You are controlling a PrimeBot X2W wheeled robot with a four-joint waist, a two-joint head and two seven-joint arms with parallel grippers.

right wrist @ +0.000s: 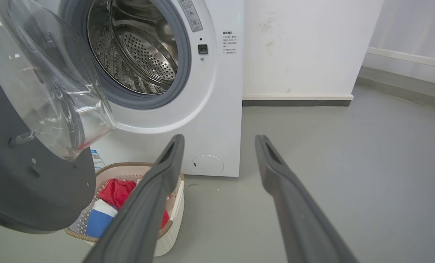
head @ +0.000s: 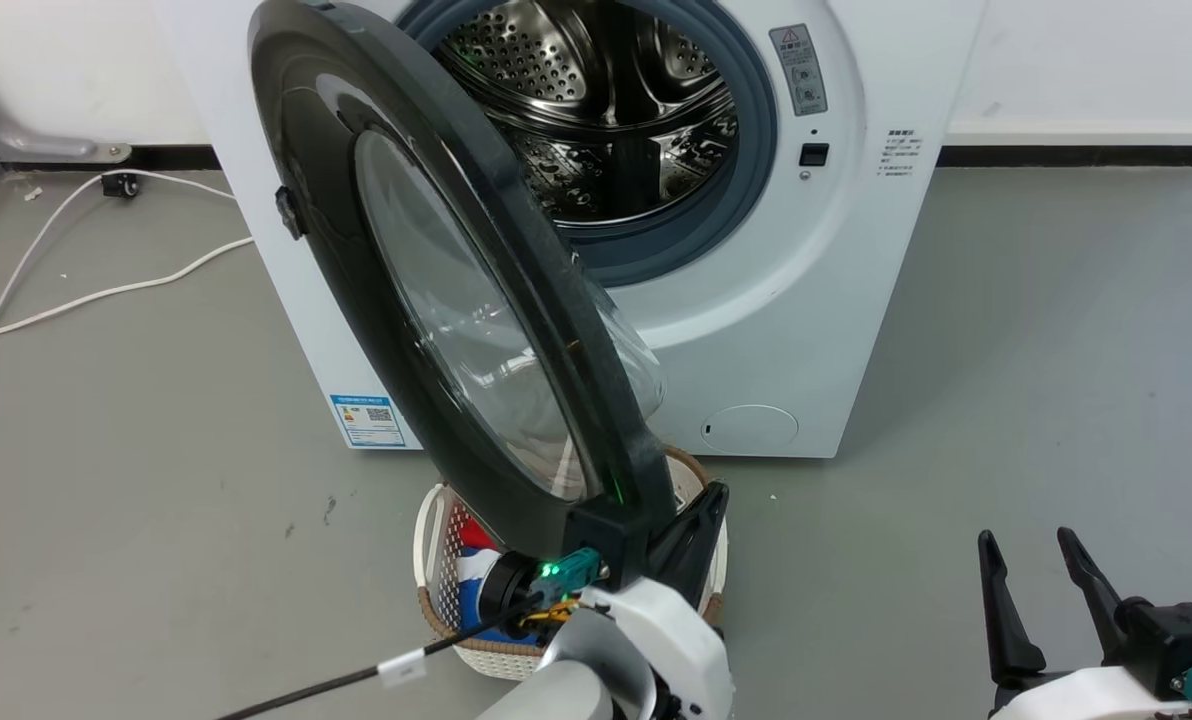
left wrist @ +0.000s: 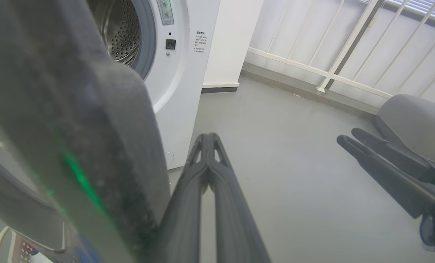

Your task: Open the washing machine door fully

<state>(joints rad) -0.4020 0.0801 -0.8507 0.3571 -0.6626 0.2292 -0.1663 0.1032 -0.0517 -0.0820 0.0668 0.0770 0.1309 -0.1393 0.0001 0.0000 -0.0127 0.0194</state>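
Left gripper point(left wrist: 207, 140), fingers pressed together, lies just beside the free rim of the washing machine door point(head: 436, 300), on its inner, drum-facing side. The door stands roughly half open, hinged at the robot's left of the washing machine point(head: 776, 330). Opening it further probably needs a leftward push. Right gripper point(head: 1026, 540), fingers spread, hangs well apart at the right.
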